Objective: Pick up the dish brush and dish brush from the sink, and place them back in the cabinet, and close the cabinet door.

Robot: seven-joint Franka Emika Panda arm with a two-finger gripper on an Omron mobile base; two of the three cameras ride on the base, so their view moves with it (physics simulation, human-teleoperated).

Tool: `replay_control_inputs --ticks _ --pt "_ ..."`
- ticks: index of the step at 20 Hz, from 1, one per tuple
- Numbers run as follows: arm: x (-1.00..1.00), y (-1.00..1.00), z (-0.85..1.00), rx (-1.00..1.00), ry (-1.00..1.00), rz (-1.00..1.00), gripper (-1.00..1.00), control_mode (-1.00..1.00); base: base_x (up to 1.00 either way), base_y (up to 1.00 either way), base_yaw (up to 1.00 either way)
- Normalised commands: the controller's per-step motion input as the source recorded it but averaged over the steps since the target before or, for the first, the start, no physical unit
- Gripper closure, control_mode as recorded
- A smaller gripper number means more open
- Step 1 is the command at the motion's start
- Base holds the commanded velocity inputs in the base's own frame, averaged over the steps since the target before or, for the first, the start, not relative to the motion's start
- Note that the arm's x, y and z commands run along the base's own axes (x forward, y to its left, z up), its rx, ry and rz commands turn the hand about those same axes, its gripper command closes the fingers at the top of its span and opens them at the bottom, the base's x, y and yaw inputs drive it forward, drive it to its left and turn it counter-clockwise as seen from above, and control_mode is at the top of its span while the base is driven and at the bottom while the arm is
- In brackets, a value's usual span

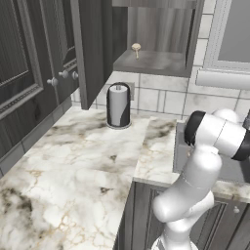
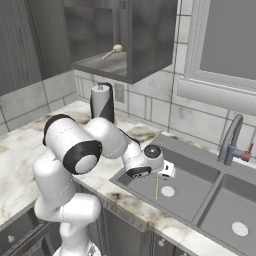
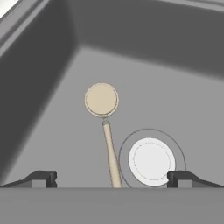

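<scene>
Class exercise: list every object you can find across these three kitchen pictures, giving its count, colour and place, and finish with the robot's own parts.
dish brush: 2, tan; one on the cabinet shelf, one lying in the sink
cabinet: several, dark grey, on the wall and under the counter, one door open
cabinet door: several, dark grey, one swung open
sink: 1, dark grey, two basins
drain: 2, white, one per basin
tap: 1, grey, behind the sink
paper roll holder: 1, dark with white roll, on the counter
counter: 1, white-brown marble
gripper: 1, dark tips, open above the sink brush
</scene>
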Motion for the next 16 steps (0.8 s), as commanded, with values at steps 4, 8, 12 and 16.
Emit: replay_control_inputs --ticks 4,8,12,16 --pt "0.03 0.00 -0.16 0.00 0.01 0.00 -1.00 -1.00 0.00 0.00 0.00" --pt "0.00 0.00 -0.14 0.00 0.02 0.00 -1.00 -1.00 0.00 0.00 0.00" --pt "0.00 0.00 -0.11 0.00 0.02 0.00 -1.00 -1.00 0.00 0.00 0.00" --pt "0.00 0.00 -0.11 0.00 0.02 0.00 -1.00 -1.00 0.00 0.00 0.00"
